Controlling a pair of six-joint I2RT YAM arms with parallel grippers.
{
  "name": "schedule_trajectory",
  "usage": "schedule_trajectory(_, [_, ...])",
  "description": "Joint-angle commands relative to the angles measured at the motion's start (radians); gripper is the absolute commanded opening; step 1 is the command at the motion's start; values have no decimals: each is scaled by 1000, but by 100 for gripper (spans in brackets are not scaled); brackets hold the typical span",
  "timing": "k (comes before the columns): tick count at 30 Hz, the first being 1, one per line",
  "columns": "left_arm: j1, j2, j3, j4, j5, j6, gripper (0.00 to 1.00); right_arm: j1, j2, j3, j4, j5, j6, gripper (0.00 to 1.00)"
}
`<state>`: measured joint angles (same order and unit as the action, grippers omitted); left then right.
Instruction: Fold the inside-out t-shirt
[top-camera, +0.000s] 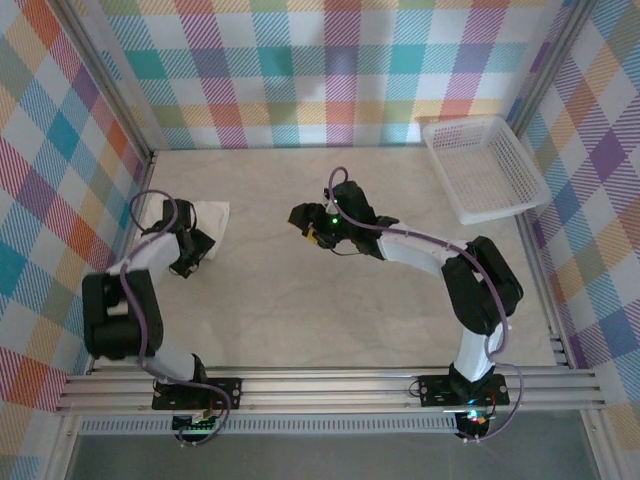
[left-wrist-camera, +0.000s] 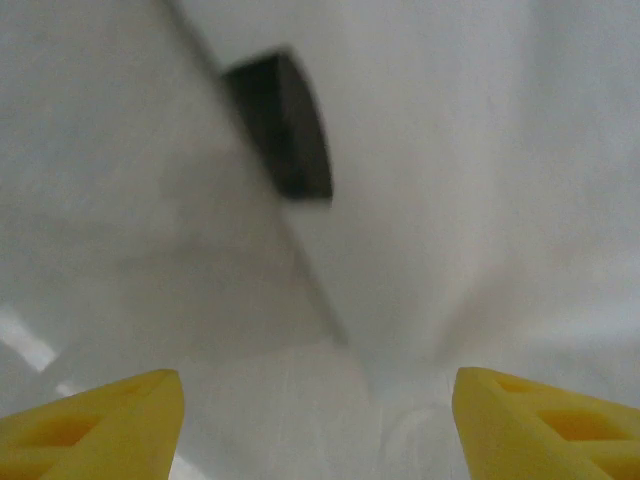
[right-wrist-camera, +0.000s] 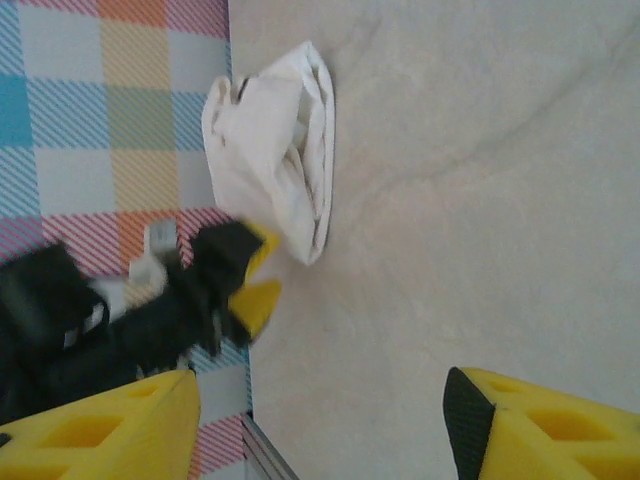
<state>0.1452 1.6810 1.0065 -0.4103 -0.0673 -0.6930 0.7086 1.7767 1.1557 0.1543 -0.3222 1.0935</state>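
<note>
- We see the inside-out t-shirt (top-camera: 210, 213) as a small white bundle at about 9 to 10 o'clock on the surface (top-camera: 300, 320), close to the plaid wall (top-camera: 60, 150) on that side.
- From the right wrist the bundle (right-wrist-camera: 275, 150) shows as soft gathered layers, longer than it is wide, with one long side along the foot of the wall.
- The left arm (top-camera: 150, 260) rises from its base at 7 o'clock and bends in toward the bundle; the left jaws sit at the bundle's near end.
- The left jaws stand apart. From the right wrist we see their yellow fingertips (right-wrist-camera: 258, 300) spread, one of them just beside the end of the bundle; we cannot tell whether it touches the cloth.
- The left wrist view is close and blurred: white fabric with a small dark tag (left-wrist-camera: 285, 125) toward 12 o'clock beside a slanting fold line, and the yellow tips at 7 and 5 o'clock with a wide gap between them.
- The right arm (top-camera: 430, 245) stretches from its base at 5 o'clock toward the middle; the right jaws hang over bare surface, facing 9 o'clock, well apart from the t-shirt.
- The right jaws are also spread, holding nothing, with bare surface between their tips.
- A white lattice basket (top-camera: 470, 170) sits at 2 o'clock, well apart from the t-shirt.
</note>
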Motion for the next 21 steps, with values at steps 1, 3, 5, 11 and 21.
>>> schedule_trajectory(1, [29, 71, 100, 36, 6, 69, 71, 6, -39, -46, -50, -21, -58, 66])
schedule_trajectory(3, [35, 129, 163, 23, -1, 103, 67, 4, -58, -55, -81, -25, -80, 66])
schedule_trajectory(5, [43, 191, 230, 3, 4, 133, 62, -9, -68, -66, -91, -40, -83, 67])
schedule_trajectory(11, [63, 345, 381, -10, 28, 168, 54, -66, -97, -86, -97, -69, -70, 67])
schedule_trajectory(21, [64, 607, 800, -96, 112, 325, 53, -117, -109, -74, -140, -89, -75, 67])
